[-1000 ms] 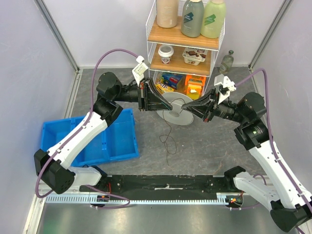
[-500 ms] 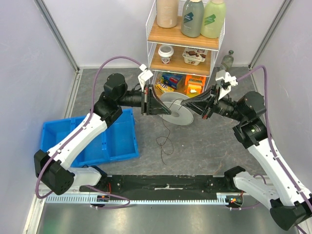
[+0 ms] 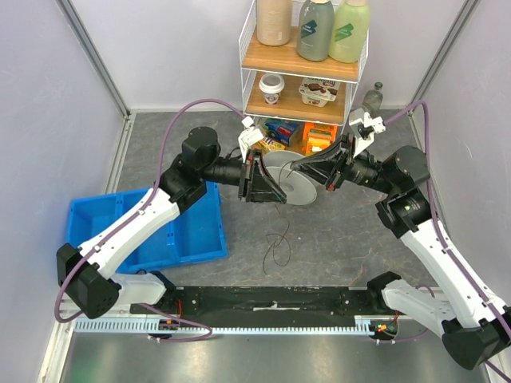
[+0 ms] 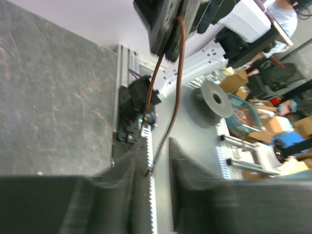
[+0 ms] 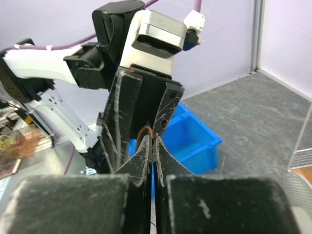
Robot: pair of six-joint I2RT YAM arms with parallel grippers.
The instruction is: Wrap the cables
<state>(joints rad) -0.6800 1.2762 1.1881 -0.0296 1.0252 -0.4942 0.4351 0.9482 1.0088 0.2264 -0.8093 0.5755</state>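
Cable [image 4: 178,78], thin and dark, ran from my right gripper [image 5: 152,146], whose jaws were pressed together on it, into the narrow gap of my left gripper [image 4: 157,148], whose jaws stood slightly apart. My two grippers met almost tip to tip over the white spool [image 3: 297,191]. More of the strand lay in small loose loops on the grey table [image 3: 335,239], near the blue bin [image 3: 188,235].

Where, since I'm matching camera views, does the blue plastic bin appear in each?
Top external: blue plastic bin, left of centre.
Left wrist: not in it.
Right wrist: just right of centre.
Shared landmark: grey mottled tabletop, in all three.
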